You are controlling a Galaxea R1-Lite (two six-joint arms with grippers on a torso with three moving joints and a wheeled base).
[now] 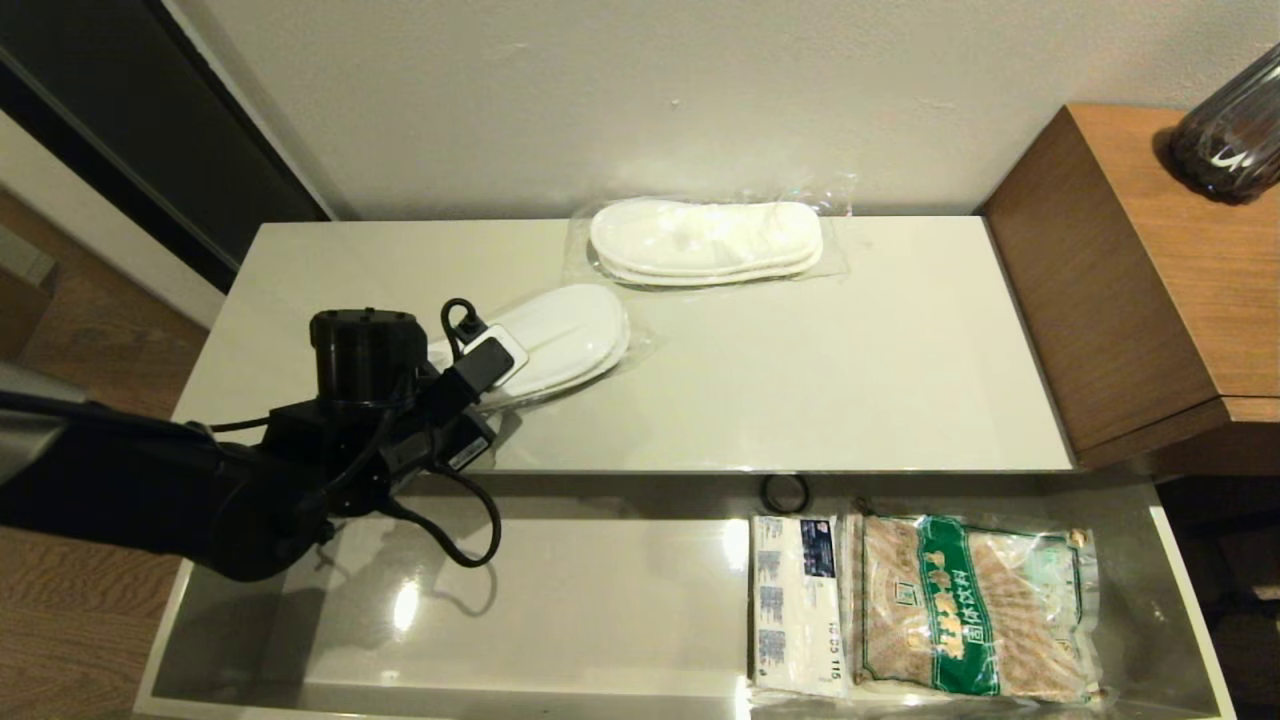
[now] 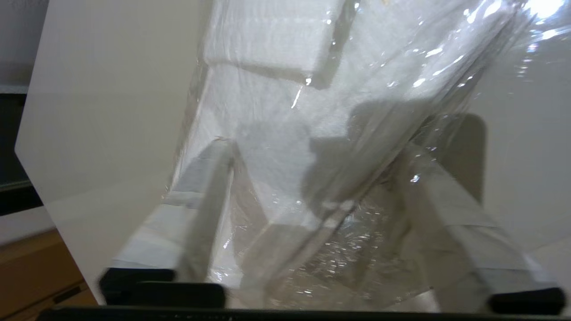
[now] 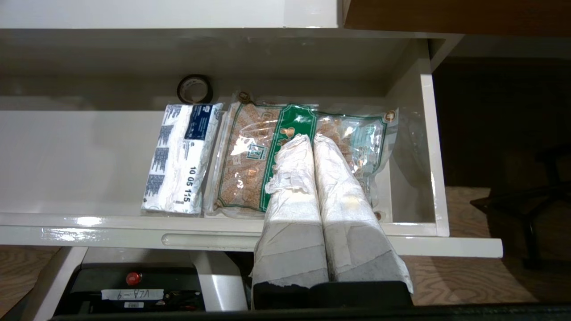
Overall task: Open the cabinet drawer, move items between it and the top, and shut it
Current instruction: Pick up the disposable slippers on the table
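Note:
The cabinet drawer (image 1: 600,600) stands pulled out, holding the white tissue pack (image 1: 795,600) and the green-banded sachet bag (image 1: 975,605) at its right end. On the top (image 1: 850,380) lie two bagged slipper pairs, one at the back (image 1: 705,240) and one nearer the front left (image 1: 565,335). My left gripper (image 2: 316,149) is open at the near pair's end. Its fingers (image 2: 209,191) straddle the clear bag (image 2: 276,111). My right gripper (image 3: 311,139) is shut and empty, hovering before the drawer front (image 3: 111,234).
A black tape ring (image 1: 785,493) lies at the drawer's back edge. The taller brown wood-grain unit (image 1: 1130,280) adjoins the top on the right, with a dark bottle (image 1: 1235,130) on it. The drawer's left half holds nothing.

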